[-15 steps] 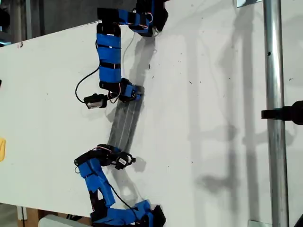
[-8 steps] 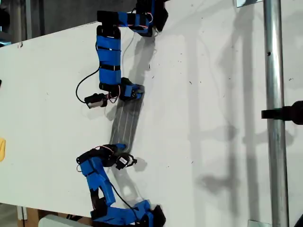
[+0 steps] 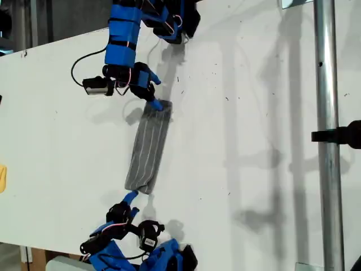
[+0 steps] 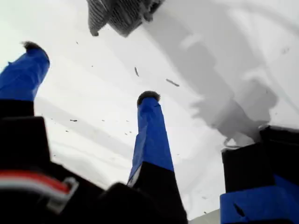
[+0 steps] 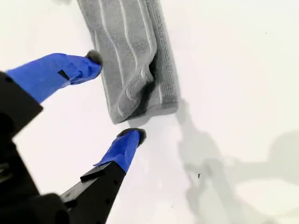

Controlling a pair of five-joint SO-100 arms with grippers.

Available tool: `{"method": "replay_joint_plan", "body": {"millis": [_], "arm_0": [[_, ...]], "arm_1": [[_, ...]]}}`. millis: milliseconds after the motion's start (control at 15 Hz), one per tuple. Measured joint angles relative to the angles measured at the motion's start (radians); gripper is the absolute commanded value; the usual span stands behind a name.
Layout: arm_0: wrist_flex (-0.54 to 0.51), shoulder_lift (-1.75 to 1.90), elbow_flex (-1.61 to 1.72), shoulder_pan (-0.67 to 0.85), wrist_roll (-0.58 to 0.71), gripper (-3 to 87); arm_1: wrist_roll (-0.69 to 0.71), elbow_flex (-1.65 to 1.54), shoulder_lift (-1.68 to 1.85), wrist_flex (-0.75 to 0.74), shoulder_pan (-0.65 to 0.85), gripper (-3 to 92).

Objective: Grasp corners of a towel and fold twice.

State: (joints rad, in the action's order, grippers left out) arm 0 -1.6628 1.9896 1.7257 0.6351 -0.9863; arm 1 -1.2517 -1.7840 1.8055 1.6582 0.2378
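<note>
— Where does the towel [image 3: 148, 149] lie?

— Flat on the counter [image 3: 254, 113], a long narrow strip running between the two arms. At one end the layers show stacked, so I judge at least one fold is in.

— And the tools?

— Both are spread and hold nothing. My second tool [image 5: 116, 95] sits at the strip's end towards the exterior view's top, one fingertip on each side of it. My first tool [image 4: 88, 71] hangs near the other end, clear of the cloth.

— If a fold is left, how is it done well?

— Take the short end, not the long edge. My second tool should come down until its lower fingertip slides under all layers at the corner [image 5: 114, 116], then close. The bunched ridge there could slip out, so I would bite deep enough to catch every layer.

— And the first?

— Take the same end's other corner or pin the far end, so the strip does not drag.
</note>
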Motion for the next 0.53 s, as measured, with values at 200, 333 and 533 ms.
{"method": "replay_joint_plan", "body": {"millis": [200, 333, 533], "arm_0": [[0.123, 0.408, 0.364, -0.095, -0.133, 17.6], [0.264, 0.744, 0.686, -0.199, -0.198, 10.6], [0.331, 1.376, 1.155, -0.290, -0.247, 9.5]], "arm_1": [[-0.368, -0.273, 0.394, 0.061, -0.218, 41.4], [-0.638, -0.414, 0.589, 0.049, -0.380, 44.2], [-0.799, -0.592, 0.713, -0.028, -0.494, 46.1]]}}
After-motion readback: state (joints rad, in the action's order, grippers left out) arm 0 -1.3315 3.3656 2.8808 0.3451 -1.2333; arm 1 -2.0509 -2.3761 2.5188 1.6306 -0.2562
